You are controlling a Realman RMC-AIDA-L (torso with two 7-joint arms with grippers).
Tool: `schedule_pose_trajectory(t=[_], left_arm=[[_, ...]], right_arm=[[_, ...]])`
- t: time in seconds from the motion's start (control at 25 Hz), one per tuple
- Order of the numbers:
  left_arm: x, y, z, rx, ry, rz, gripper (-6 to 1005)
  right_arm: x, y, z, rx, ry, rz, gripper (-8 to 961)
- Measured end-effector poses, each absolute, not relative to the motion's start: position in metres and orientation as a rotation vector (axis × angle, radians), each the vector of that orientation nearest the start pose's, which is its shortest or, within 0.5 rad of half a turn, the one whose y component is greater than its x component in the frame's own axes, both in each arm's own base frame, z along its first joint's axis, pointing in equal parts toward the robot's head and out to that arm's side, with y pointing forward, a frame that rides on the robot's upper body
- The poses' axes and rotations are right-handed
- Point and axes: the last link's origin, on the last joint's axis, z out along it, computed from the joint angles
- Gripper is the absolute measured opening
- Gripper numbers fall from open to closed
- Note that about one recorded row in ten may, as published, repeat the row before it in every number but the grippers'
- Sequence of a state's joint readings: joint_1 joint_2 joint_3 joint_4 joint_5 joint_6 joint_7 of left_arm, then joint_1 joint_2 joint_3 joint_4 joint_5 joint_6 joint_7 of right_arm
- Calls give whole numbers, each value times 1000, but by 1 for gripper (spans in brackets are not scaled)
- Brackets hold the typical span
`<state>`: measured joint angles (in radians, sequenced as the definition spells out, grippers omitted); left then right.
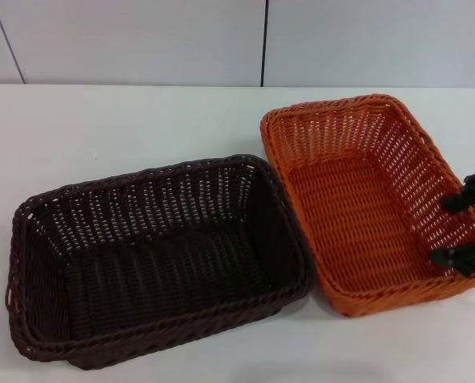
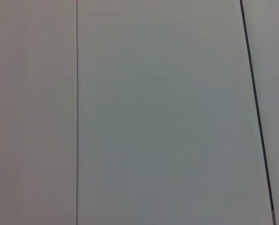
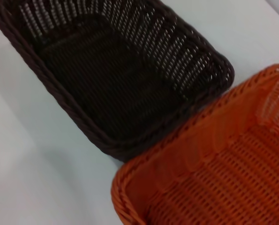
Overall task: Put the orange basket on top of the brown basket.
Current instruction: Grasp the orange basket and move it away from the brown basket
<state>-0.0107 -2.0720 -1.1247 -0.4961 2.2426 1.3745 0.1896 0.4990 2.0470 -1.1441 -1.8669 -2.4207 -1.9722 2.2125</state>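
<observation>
The brown basket [image 1: 153,255] sits on the white table at the left-centre, empty; it also shows in the right wrist view [image 3: 116,75]. The orange basket [image 1: 365,199] sits on the table right beside it, empty, its long left rim touching the brown basket's right rim; it also shows in the right wrist view [image 3: 214,173]. My right gripper [image 1: 463,226] is at the picture's right edge, over the orange basket's right wall. Its two black fingers [image 1: 467,193] stand apart with the woven wall showing between them. My left gripper is out of view.
The white table [image 1: 101,128] stretches behind and to the left of the baskets. A pale panelled wall [image 1: 141,40] stands at the back. The left wrist view shows only that wall [image 2: 153,112].
</observation>
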Motion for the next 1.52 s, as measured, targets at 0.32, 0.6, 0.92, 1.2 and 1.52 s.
schedule_pose_trajectory(t=[0.32, 0.6, 0.92, 1.2, 1.52], left_arm=[[-376, 224, 51, -1061, -444, -537, 789], [-376, 224, 51, -1061, -444, -540, 788], [-377, 226, 50, -1061, -451, -536, 787], [-379, 227, 49, -1070, -462, -526, 787], [-379, 227, 48, -1075, -464, -525, 786]], right_arm=[[152, 313, 65, -2853, 374, -445, 603], [156, 315, 45, -2892, 362, -524, 583], [164, 322, 24, -2916, 391, -583, 561], [173, 333, 7, -2899, 410, -636, 542], [174, 335, 0, -2891, 409, -653, 455]])
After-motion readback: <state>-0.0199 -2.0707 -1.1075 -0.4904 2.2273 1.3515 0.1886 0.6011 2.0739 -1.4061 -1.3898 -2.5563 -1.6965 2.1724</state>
